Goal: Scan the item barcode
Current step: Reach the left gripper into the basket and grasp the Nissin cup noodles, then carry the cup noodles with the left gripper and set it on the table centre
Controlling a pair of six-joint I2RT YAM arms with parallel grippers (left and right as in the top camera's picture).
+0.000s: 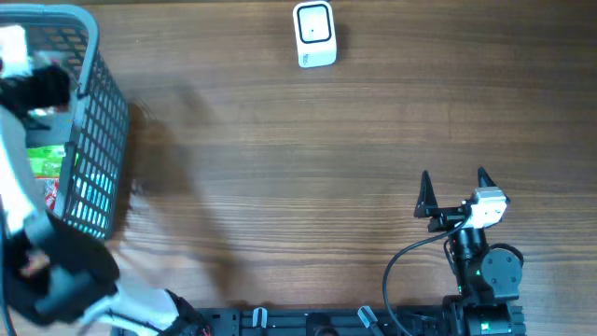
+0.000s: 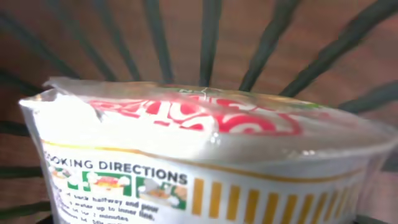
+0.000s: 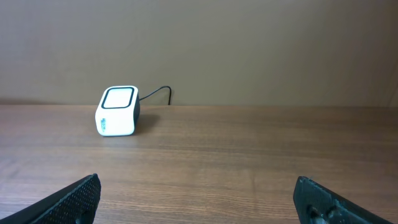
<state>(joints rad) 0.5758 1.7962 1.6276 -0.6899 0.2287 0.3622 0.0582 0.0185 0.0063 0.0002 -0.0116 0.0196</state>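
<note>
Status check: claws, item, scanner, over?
Right claw open, parked, empty. Left claw down in basket, grip unconfirmed; noodle cup fills its camera. Scanner at far edge, nothing blocking it.

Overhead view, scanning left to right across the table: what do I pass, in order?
grey basket → white barcode scanner → right gripper, jaws open. The left arm overlaps the basket, so it is left out.

The noodle cup (image 2: 249,199) bears "OOKING DIRECTIONS" on its side; smaller print is blurred.
</note>
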